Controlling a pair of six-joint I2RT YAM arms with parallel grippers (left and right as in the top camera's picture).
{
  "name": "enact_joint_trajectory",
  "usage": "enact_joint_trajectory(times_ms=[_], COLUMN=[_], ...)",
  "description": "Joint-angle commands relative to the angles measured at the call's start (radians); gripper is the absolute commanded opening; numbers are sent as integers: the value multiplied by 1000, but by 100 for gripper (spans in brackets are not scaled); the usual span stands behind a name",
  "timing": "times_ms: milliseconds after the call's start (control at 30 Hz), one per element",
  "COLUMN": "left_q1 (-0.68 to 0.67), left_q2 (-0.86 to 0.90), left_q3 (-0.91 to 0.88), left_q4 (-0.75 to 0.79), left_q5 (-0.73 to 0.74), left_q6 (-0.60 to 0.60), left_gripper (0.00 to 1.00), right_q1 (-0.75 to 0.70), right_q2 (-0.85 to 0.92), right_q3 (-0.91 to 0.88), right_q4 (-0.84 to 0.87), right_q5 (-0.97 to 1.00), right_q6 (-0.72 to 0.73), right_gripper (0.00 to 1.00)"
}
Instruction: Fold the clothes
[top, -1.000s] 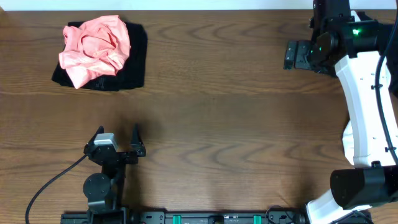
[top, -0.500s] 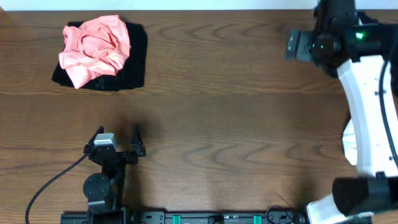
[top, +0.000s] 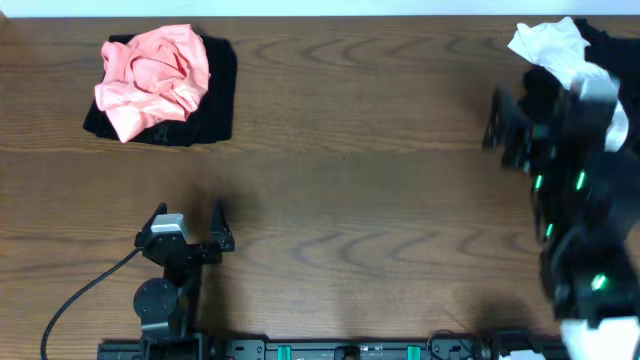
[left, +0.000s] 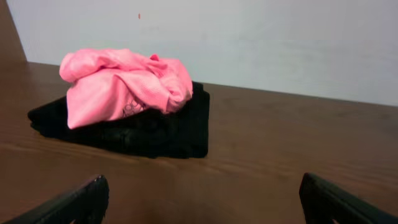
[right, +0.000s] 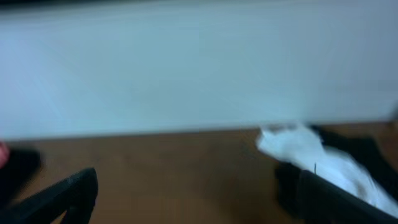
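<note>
Your right arm (top: 585, 200) has swung off the 2 o'clock corner of the table (top: 380, 200), where it stood a second ago. It now smears down the 3 o'clock edge. That move uncovers a white garment (top: 550, 45) lying against black cloth (top: 605, 40), so more clothes wait there than the pile at 10 o'clock. At 10 o'clock the pink T-shirt (top: 152, 80) sits unmoved, crumpled on the black rectangle (top: 215, 105); no folding of it has begun.

The left gripper (top: 189, 212) stays parked at 7 o'clock, fingers wide and empty. The right gripper (right: 199, 199) also spreads wide on nothing. Motion blur hides its exact pose from overhead, and the black cloth runs off the frame, so you cannot tell its shape.
</note>
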Motion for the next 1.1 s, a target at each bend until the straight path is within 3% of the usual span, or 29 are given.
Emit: enact_joint_trajectory(times_ms=[0, 200, 400, 1067], left_q1=[3, 3, 3, 3], left_q2=[-8, -8, -8, -8], left_q3=[-17, -17, -17, -17], left_q4=[-34, -34, -34, -34], left_q5=[15, 15, 15, 15], left_q6=[-2, -2, -2, -2], left_gripper=[98, 98, 98, 98], right_q1=[-39, -88, -116, -116], right_q2=[-172, -520, -699, -817], right_q3=[-267, -661, -833, -875], right_q4=[76, 227, 221, 163], right_q5=[-9, -42, -84, -80], right_q6=[-25, -21, -21, -21], right_gripper=[99, 99, 99, 99])
